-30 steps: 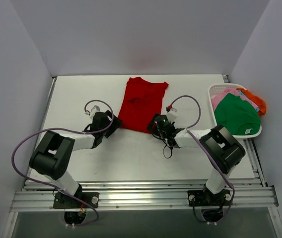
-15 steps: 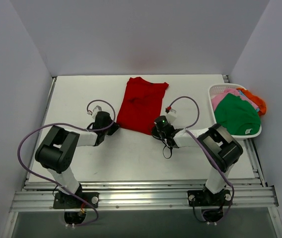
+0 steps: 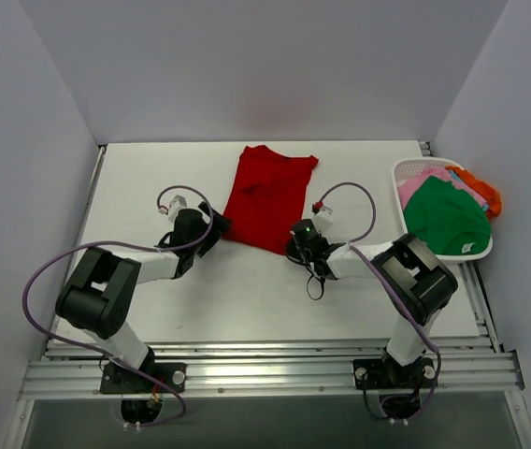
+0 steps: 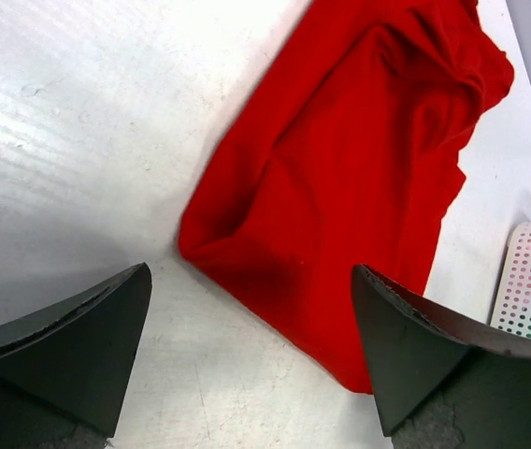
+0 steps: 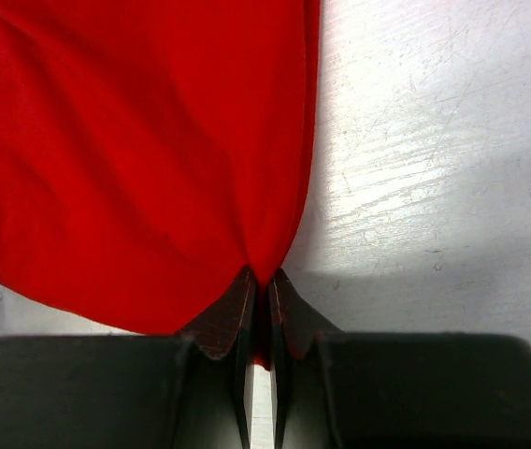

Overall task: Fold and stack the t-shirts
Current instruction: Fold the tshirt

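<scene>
A bright red t-shirt [image 3: 267, 192] lies flat in the middle of the table. My right gripper [image 5: 261, 281] is shut on its near right hem corner, and cloth is pinched between the fingers [image 5: 233, 313]. At the near left corner, my left gripper [image 4: 250, 276] stands wide open with the red t-shirt [image 4: 359, 168] just ahead of it and no cloth between its fingers [image 4: 107, 327]. In the top view the left gripper [image 3: 211, 227] and right gripper [image 3: 295, 245] flank the shirt's near edge.
At the right edge of the table stands a white slatted basket [image 3: 406, 168]. It holds a green t-shirt [image 3: 445, 217], a pink one [image 3: 415, 184] and an orange one [image 3: 482, 192]. Grey walls close in the table on three sides.
My right gripper has closed on the shirt's near right corner. The left gripper shifted slightly at the near left corner and now stands wide open without cloth.
</scene>
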